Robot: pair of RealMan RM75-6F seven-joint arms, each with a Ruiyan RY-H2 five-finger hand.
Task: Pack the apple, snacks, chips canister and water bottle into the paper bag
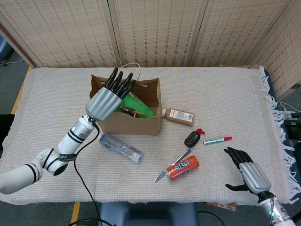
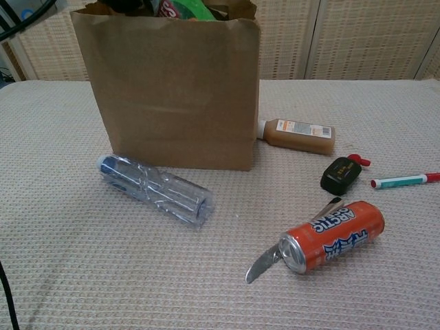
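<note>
1. Left hand (image 1: 107,98) poised over the open mouth of the paper bag (image 1: 136,123), fingers (image 1: 121,82) straight and slightly fanned, pointing toward the far rim; nothing visibly pinched between them, though the palm side is hidden.
2. Inside the bag: a green snack packet (image 1: 136,103) and something red beside it, both at the top of the opening. Apple and chips canister not identifiable from here.
3. Water bottle (image 1: 120,147) lying on its side on the woven tablecloth (image 1: 225,94), just in front of the bag and not touching it, not yet packed.
4. Key relation: bottle below and toward the robot from the left fingers, long axis running diagonally from far-left to near-right; cap end hard to tell. Left hand far nearer to it than the right, so probably the left hand's pick, with the approach across the bottle's width.
5. Right hand (image 1: 244,168) hovering near the table's right front corner, fingers loosely spread, holding nothing, well apart from the bottle.
6. Clutter to the right: brown bottle (image 1: 178,116) beside the bag, black key fob (image 1: 191,139), marker pen (image 1: 217,140), orange soda can (image 1: 183,168) touching a knife (image 1: 172,165).
7. Chest view: bag's front wall (image 2: 172,96) and bottle (image 2: 155,190) seen low and close, ribs clear; only part of the left hand visible there, at the top edge. Head view alone shows both hands and the bag's contents.
</note>
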